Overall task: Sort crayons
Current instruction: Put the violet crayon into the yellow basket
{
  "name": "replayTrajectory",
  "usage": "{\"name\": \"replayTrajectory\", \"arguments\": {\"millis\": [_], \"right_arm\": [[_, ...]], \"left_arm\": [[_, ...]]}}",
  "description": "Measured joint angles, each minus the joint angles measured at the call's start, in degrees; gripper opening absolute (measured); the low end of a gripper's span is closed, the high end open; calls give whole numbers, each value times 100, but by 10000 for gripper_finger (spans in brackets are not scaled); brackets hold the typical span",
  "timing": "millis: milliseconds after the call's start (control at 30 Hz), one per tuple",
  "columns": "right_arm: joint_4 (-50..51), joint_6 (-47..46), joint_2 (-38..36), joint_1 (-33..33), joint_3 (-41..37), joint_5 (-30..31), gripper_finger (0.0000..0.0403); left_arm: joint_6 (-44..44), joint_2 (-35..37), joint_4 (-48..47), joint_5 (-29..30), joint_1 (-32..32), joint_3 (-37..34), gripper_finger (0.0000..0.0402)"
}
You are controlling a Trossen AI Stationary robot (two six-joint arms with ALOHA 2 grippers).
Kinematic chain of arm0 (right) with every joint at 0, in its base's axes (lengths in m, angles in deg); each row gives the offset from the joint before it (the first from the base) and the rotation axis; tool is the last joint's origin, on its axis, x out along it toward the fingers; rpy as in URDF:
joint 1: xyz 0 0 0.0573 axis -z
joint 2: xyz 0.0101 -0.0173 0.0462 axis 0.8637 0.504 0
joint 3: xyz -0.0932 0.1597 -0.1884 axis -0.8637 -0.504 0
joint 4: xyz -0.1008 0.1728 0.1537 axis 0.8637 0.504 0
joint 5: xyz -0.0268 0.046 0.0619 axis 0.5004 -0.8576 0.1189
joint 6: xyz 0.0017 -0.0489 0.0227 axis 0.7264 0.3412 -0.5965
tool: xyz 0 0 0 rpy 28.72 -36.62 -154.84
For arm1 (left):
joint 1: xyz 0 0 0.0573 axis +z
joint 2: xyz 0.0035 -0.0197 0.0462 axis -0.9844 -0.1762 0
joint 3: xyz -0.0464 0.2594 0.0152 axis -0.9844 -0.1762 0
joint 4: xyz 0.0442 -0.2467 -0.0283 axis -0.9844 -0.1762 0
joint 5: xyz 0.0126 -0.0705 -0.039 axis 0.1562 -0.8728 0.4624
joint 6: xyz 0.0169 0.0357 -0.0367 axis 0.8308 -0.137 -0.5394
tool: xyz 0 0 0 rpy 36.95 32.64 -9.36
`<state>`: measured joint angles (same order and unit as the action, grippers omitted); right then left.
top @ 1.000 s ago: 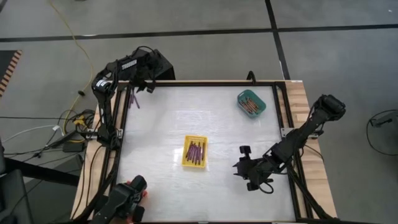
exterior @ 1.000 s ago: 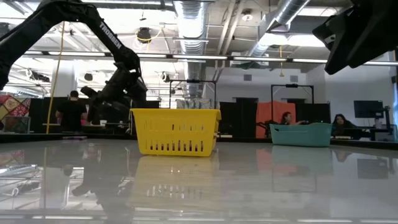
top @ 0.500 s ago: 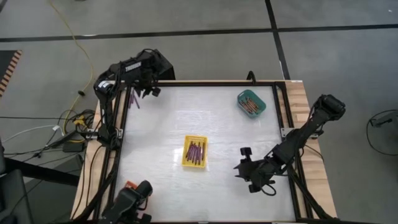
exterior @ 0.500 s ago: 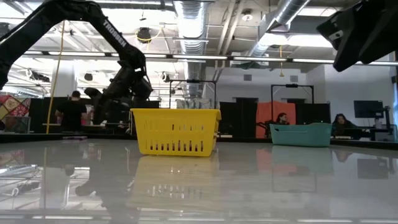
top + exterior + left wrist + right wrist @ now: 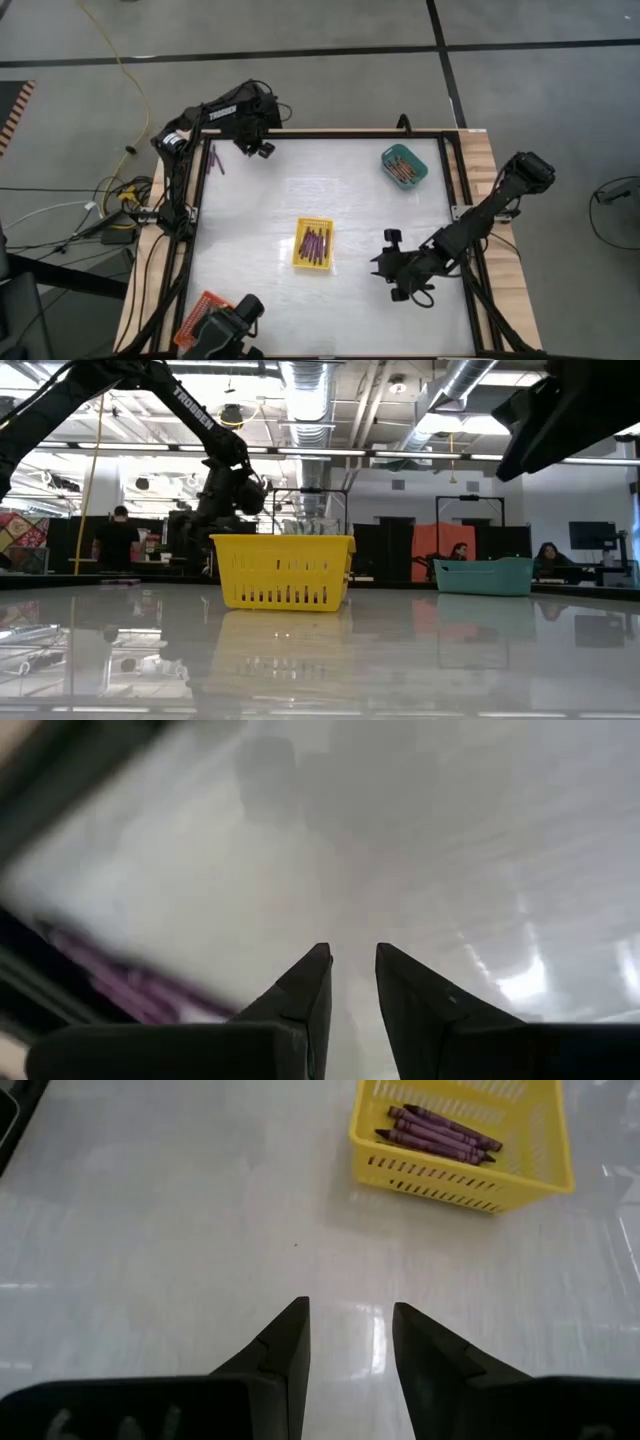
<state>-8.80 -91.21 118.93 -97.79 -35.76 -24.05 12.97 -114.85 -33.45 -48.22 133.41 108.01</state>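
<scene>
The left gripper [image 5: 263, 150] is held above the far left corner of the table [image 5: 250, 220], its fingers [image 5: 300, 995] parted by a narrow gap with nothing seen between them. Just beside it, near the table's left edge, a few loose purple crayons [image 5: 214, 160] are left lying. The right gripper [image 5: 385, 262] is hung over the near right part of the table, its fingers [image 5: 285, 1345] spread and empty, pointed toward the yellow tray [image 5: 313, 245], in which purple crayons [image 5: 440, 1130] are gathered. Reddish crayons [image 5: 402, 168] are kept in the teal tray [image 5: 404, 165] at the far right; an orange tray [image 5: 205, 308] is seen at the near left edge. A risk is judged: such thin sticks could be rolled off the edge by a misplaced finger, or missed by a gap so narrow.
</scene>
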Motion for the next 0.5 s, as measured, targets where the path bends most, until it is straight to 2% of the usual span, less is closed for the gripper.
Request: {"name": "replayTrajectory", "arguments": {"millis": [200, 500], "right_arm": [[12, -6, 0, 64, 2, -27, 138], [60, 182, 0, 419, 2, -27, 138]], "left_arm": [[381, 119, 295, 741, 297, 95, 72], [285, 527, 1245, 752, 1050, -145, 72]]}}
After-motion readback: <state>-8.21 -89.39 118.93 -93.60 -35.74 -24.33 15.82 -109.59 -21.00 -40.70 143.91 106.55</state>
